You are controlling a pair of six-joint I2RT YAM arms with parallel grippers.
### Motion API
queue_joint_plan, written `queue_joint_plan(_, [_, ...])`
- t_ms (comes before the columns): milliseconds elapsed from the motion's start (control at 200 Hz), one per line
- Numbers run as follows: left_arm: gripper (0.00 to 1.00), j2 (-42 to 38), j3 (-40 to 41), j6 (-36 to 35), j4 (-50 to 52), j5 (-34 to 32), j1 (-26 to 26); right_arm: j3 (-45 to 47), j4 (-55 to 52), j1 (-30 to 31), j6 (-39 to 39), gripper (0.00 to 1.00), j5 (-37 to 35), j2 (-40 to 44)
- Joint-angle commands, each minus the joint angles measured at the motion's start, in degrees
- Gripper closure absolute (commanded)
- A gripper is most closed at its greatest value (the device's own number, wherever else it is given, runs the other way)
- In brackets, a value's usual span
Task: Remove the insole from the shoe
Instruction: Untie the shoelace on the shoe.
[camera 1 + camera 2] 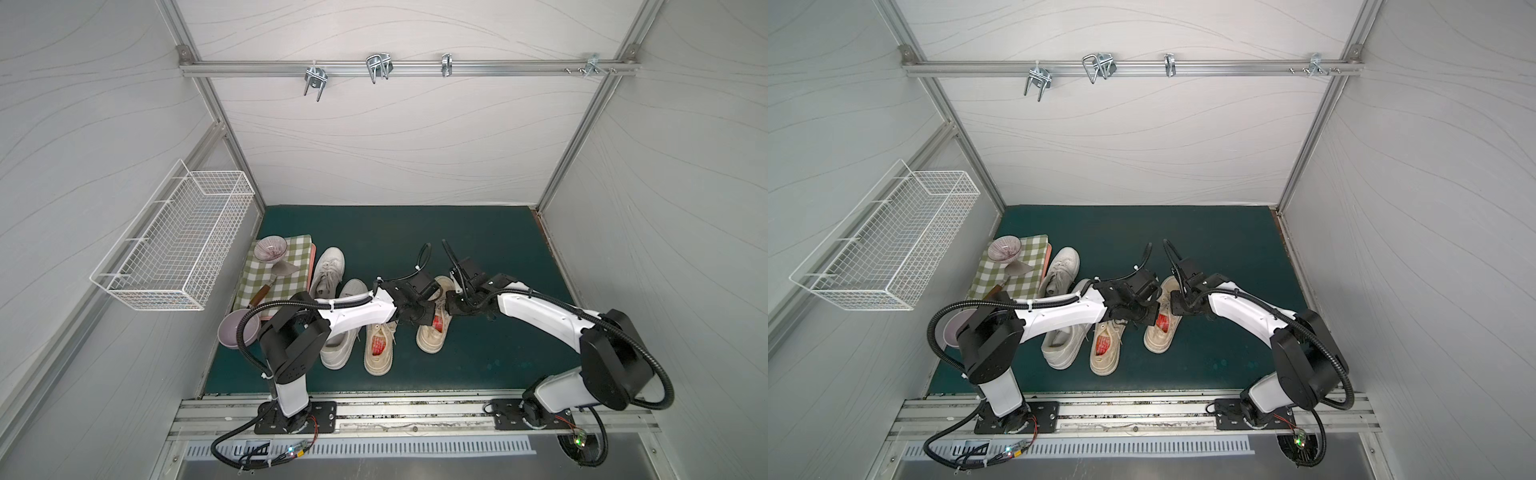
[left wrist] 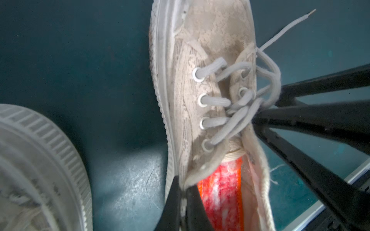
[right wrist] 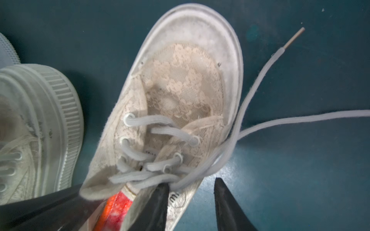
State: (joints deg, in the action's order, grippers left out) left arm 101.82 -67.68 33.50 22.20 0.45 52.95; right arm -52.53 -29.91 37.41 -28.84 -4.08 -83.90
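Note:
The beige lace shoe (image 1: 432, 340) (image 2: 200, 60) (image 3: 180, 86) lies on the green mat, toe pointing away from the arms. Its red and orange insole (image 1: 438, 322) (image 2: 220, 192) (image 3: 118, 208) lies inside the opening. My left gripper (image 1: 424, 318) (image 2: 183, 187) is shut on the shoe's side wall at the collar, one finger inside beside the insole and one outside. My right gripper (image 1: 446, 307) (image 3: 191, 183) stands open astride the opposite side wall. One of its fingers (image 3: 160, 200) is under the laces, the other is over bare mat.
A second beige shoe (image 1: 380, 345) with a red insole lies just to the left, then two white sneakers (image 1: 328, 266) (image 1: 340, 345). A checked cloth (image 1: 278, 274), two bowls (image 1: 270, 248) (image 1: 237, 330) and a wire basket (image 1: 174, 245) are at far left.

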Motion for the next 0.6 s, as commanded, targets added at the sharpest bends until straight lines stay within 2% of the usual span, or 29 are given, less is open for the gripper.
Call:
queue_joint_plan(0, [1.0, -2.2, -0.46, 1.13, -6.0, 0.34, 0.32, -0.47, 0.7, 0.38, -1.07, 0.59, -0.93, 0.61])
queue_joint_plan(155, [1.0, -2.74, 0.13, 1.36, -6.37, 0.87, 0.44, -0.71, 0.57, 0.33, -1.57, 0.64, -3.67, -1.68])
queue_joint_plan(280, [1.0, -3.54, 0.93, 1.82, -6.84, 1.02, 0.64, -0.64, 1.39, 0.37, -1.67, 0.65, -5.14, -2.21])
queue_joint_plan(460, [1.0, -3.69, 1.46, 2.83, -7.9, 2.44, 0.69, -1.51, 2.18, 1.37, -1.69, 0.56, -7.02, -4.56])
queue_joint_plan(595, [1.0, -4.52, 2.16, 4.06, -8.89, 3.46, 0.84, -2.11, 2.31, 2.48, -3.06, 0.55, -11.56, -6.92])
